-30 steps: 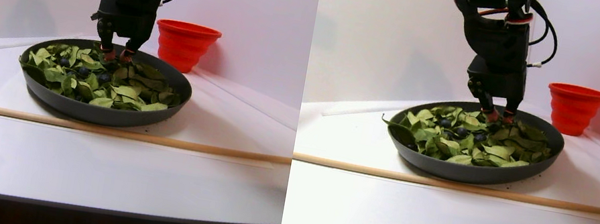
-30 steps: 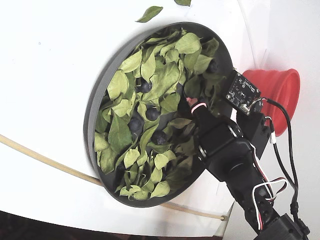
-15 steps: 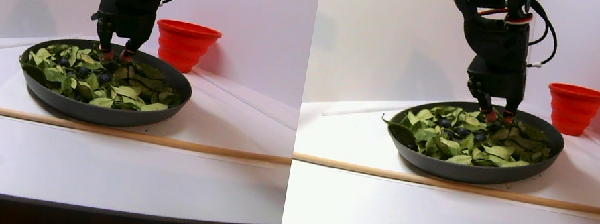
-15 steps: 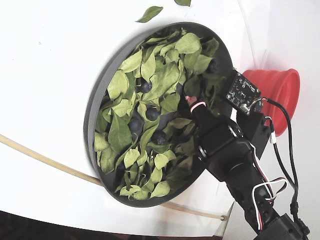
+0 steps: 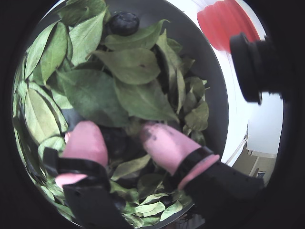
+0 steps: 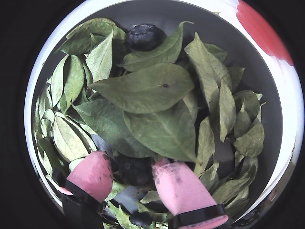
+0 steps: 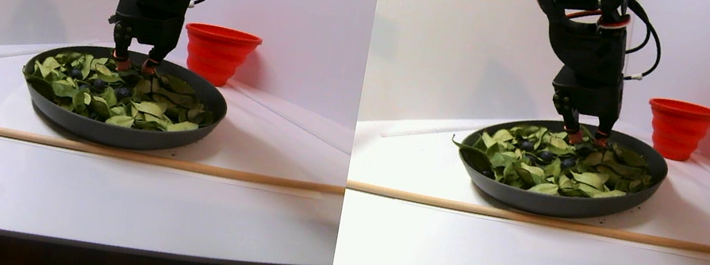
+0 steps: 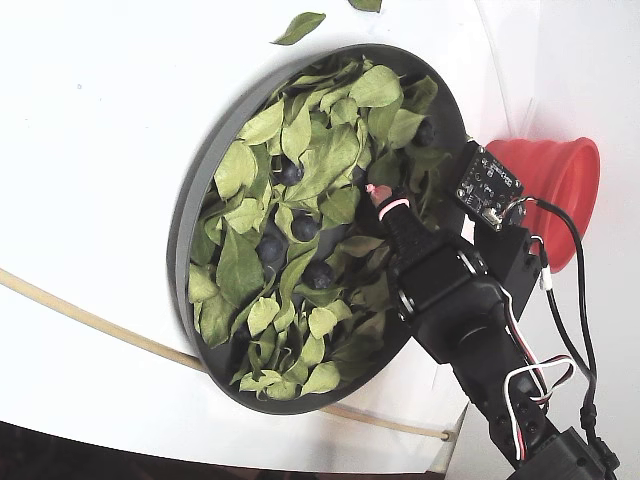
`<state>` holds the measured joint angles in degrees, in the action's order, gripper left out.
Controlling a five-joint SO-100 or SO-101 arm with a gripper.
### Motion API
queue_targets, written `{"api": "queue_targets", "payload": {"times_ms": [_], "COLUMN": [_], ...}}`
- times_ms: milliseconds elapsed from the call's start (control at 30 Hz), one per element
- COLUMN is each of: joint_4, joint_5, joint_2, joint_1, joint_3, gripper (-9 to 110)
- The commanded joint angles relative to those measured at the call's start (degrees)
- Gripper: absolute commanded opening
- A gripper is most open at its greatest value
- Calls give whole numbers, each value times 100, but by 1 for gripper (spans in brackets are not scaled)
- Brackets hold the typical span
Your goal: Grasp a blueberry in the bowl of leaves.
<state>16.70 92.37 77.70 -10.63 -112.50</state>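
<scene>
While the arm reaches down into the leaves, the scene reads:
Gripper: the pink-tipped black two-finger gripper (image 6: 136,174) stands with its fingers narrowly parted, one on each side of a dark round blueberry (image 6: 135,169), contact unclear.
Bowl: large shallow dark grey bowl (image 8: 190,215), filled with dry oval green leaves (image 6: 152,90).
Other berry: second blueberry (image 6: 144,36) at the far rim.
Beside: red ribbed cup (image 7: 221,50).

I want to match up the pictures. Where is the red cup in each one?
A wrist view: red cup, top right, outside the bowl.
Another wrist view: only a red sliver at the top right edge.
Stereo pair view: behind the bowl, right of the arm, in both halves.
Fixed view: right edge, partly behind the arm.
Shared landmark: the bowl's dark rim, next to the cup.
</scene>
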Motion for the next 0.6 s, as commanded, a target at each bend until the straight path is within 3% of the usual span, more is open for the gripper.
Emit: {"api": "queue_targets", "payload": {"times_ms": [0, 567], "joint_4": [79, 88], "joint_5": [-35, -158], "joint_2": [211, -105], "joint_1": [-70, -88], "joint_3": [53, 105], "gripper": [17, 18]}}
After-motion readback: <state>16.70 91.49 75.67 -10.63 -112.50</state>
